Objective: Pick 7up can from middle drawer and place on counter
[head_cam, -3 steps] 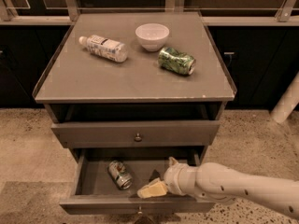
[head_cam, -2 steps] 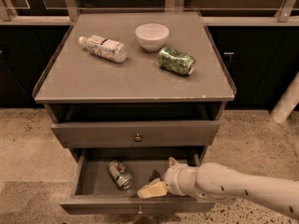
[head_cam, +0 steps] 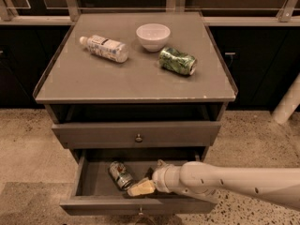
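The 7up can (head_cam: 121, 175) lies on its side in the open middle drawer (head_cam: 89, 182), left of centre. My gripper (head_cam: 150, 176) is inside the drawer just right of the can, open, with one tan fingertip (head_cam: 140, 188) by the can's front end and the other behind it. It holds nothing. The white arm comes in from the lower right. The counter (head_cam: 136, 78) is the grey top of the cabinet above.
On the counter lie a clear plastic bottle (head_cam: 104, 47), a white bowl (head_cam: 153, 36) and a dented green leafy can (head_cam: 176, 61). A shut drawer front with a round knob (head_cam: 138, 138) sits above the open drawer. Speckled floor surrounds the cabinet.
My gripper has shifted a little to the left inside the drawer, closer to the 7up can. The can and the counter items have not moved.
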You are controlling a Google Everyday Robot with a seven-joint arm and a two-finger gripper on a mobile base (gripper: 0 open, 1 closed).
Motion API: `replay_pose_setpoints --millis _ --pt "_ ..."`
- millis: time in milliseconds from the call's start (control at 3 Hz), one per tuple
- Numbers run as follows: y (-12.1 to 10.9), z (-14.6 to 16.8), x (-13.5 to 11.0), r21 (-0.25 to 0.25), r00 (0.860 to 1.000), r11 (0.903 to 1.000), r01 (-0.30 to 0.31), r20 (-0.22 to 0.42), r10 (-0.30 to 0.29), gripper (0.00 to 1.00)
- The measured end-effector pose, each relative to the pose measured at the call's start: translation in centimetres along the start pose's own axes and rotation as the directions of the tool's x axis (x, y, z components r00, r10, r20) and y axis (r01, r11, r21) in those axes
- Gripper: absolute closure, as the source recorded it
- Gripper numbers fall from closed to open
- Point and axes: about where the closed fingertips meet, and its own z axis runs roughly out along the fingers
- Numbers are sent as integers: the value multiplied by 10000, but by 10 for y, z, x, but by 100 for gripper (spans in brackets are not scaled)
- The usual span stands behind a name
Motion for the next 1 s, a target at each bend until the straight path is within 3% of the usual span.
replay_pose_setpoints --millis 333,1000 --pt "0 1 2 106 10000 9999 -99 1 99 0" --pt "13 62 -22 171 9955 9995 -274 910 257 0"
